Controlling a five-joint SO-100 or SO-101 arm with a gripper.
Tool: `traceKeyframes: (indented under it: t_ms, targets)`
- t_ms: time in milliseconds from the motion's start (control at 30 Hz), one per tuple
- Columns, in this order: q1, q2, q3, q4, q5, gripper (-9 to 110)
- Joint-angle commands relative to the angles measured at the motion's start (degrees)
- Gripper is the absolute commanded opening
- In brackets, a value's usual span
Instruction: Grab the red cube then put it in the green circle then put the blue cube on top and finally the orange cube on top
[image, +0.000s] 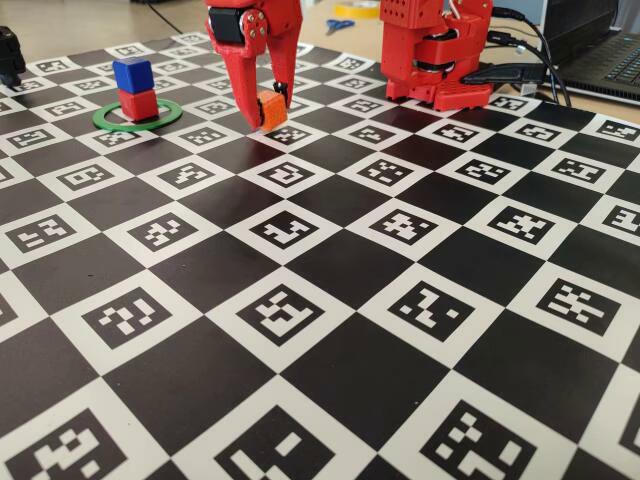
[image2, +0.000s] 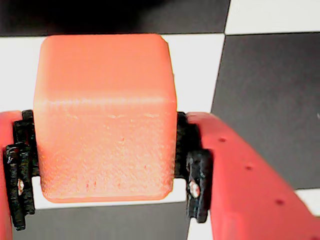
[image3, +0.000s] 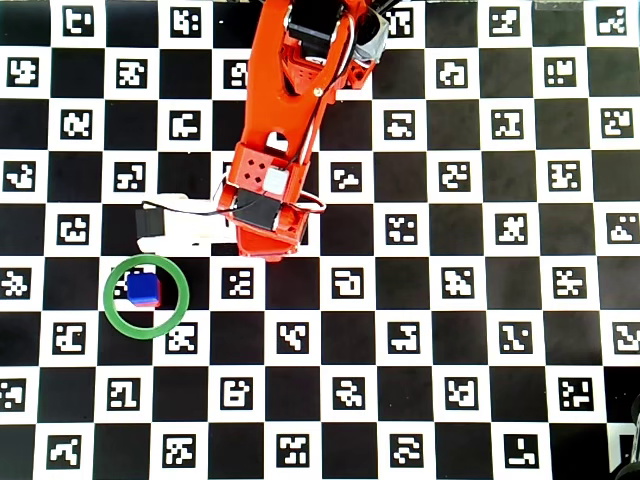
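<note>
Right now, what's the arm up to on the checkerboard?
The pincer is shut on the orange cube, low over the checkered mat. In the fixed view, the blue cube already sits on the red cube inside the green circle, to the pincer's left. Only the orange cube remains to go on the stack.

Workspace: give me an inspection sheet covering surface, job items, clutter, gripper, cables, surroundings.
Surface: checkerboard mat printed with black-and-white marker tags.
Job items: blue cube stacked on red cube inside green circle; orange cube in the gripper, away from the stack.
Clutter: nothing seen on the mat.
Gripper: gripper shut on the orange cube; the wrist view shows both fingers pressing its sides.
Cables: black cables behind the arm base.
Surroundings: laptop at far right, scissors on the table behind.
</note>
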Motion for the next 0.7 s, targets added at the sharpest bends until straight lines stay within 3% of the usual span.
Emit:
traceKeyframes:
  t_ms: [0, 667]
  targets:
    - [1.4, 4.0, -10.0, 6.2, -1.1, 6]
    - [6.9, 1.1, -35.1, 24.6, -8.1, 4]
